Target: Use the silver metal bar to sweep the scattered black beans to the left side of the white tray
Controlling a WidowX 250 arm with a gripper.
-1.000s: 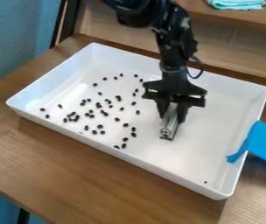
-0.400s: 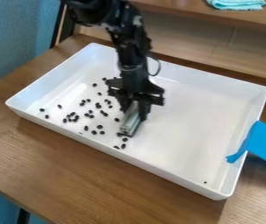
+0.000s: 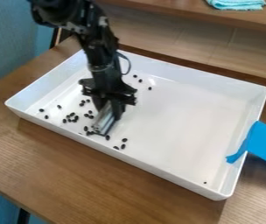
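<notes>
A black gripper (image 3: 109, 112) grips a silvery bar (image 3: 104, 123), dark beans (image 3: 75, 117) beside it, white tray (image 3: 182, 127) below; a low, level edge would likely stop beans slipping underneath.

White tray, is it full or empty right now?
Neither: the tray holds scattered black pieces, mostly at the picture's left, with its white surface showing between them.

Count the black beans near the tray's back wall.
3: one bean right of the arm, a second just nearer, a third farther right. The arm may hide more.
</notes>
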